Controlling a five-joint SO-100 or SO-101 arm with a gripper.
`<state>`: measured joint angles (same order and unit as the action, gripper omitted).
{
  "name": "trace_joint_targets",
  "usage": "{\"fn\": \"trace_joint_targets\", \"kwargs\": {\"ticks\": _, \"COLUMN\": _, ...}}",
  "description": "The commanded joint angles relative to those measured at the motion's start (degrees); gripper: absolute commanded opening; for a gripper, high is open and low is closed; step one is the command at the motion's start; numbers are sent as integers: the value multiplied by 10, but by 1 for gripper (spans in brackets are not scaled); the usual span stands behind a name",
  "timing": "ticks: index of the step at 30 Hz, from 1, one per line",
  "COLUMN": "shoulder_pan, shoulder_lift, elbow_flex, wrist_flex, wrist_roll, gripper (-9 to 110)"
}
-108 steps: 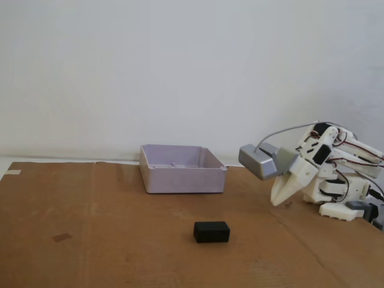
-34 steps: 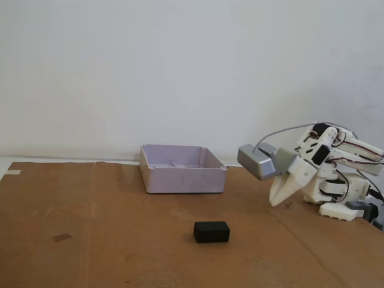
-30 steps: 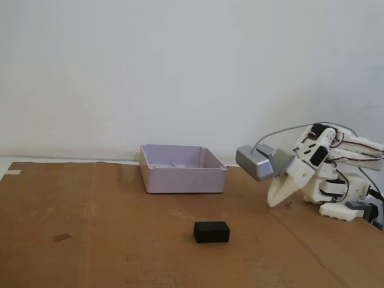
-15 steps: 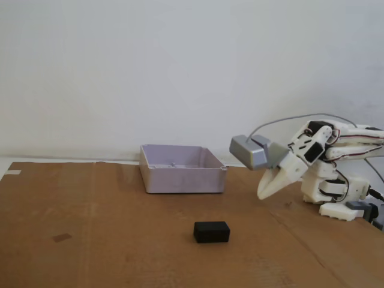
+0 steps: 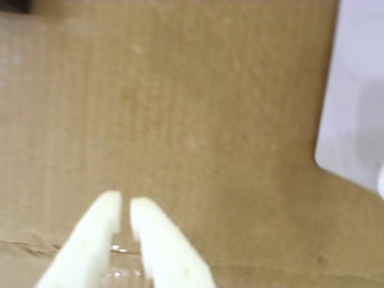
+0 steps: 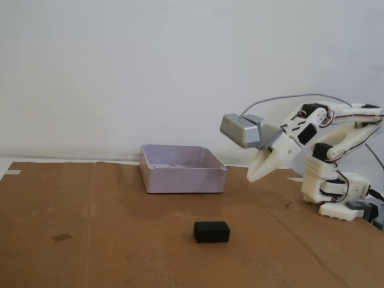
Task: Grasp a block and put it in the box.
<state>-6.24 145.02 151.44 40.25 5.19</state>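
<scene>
— Where is the block point(image 6: 211, 231) sitting?

— It is lying on the brown cardboard sheet point(image 6: 90, 240) that is covering the table, toward the front edge and roughly midway along it in the fixed view, clear of everything else.

— And the box point(image 6: 182, 168)?

— It is standing nearer the back edge of the cardboard, behind the block and a little to its left, close to the white wall point(image 6: 180, 72). In the wrist view a pale corner of it point(image 5: 354, 120) is showing at the right edge.

— What is the gripper point(image 6: 250, 176) doing?

— It is hanging in the air off the box's right side, above the cardboard, tips pointing down and left, well apart from the block. In the wrist view the gripper point(image 5: 122, 210) is showing its two white fingers point(image 5: 153, 240) nearly together, only a thin slit between the tips, and nothing is lying between them.

— Anything else on the arm?

— A grey camera housing point(image 6: 240, 130) is riding just above the fingers.
</scene>
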Motion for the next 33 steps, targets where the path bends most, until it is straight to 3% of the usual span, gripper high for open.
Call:
{"fn": "trace_joint_targets", "kwargs": {"ticks": 1, "shoulder_pan": -28, "shoulder_lift": -58, "elbow_flex": -119, "wrist_flex": -54, "wrist_roll": -2, "gripper": 0}}
{"fn": "trace_joint_targets", "kwargs": {"ticks": 10, "shoulder_pan": -83, "shoulder_lift": -192, "elbow_flex": -210, "wrist_flex": -139, "wrist_roll": -3, "gripper": 0}}
{"fn": "trace_joint_targets", "kwargs": {"ticks": 33, "shoulder_pan": -115, "shoulder_lift": -397, "elbow_flex": -365, "wrist_flex": -145, "wrist_roll": -3, "gripper": 0}}
